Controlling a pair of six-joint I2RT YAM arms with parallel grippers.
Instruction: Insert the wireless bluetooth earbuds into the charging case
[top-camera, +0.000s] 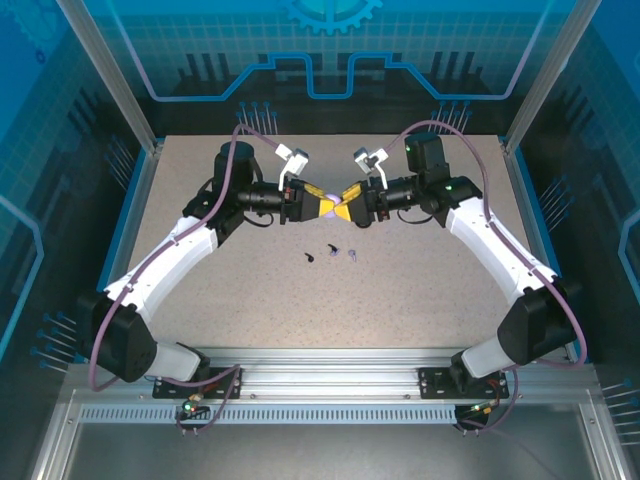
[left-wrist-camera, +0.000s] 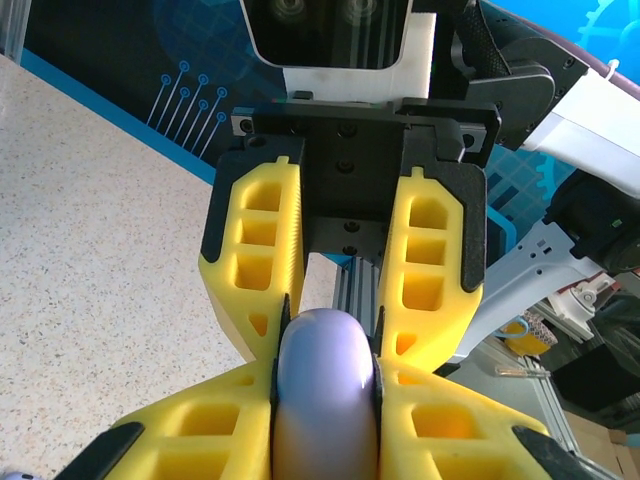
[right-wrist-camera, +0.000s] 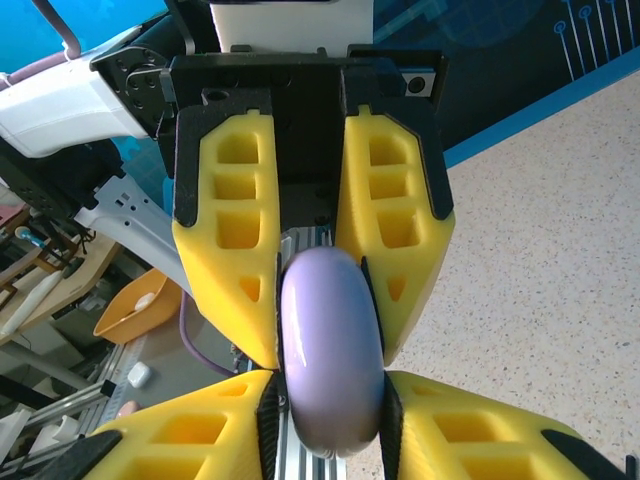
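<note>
while the charging case (left-wrist-camera: 325, 395) is clamped from opposite sides by the left pincer (top-camera: 326, 204) and the right pincer (top-camera: 347, 207) above the tabletop (top-camera: 430, 290), the earbuds (top-camera: 330, 248) are seen lying loose beneath; opening is judged the step in hand, so the lid must be parted next.
</note>
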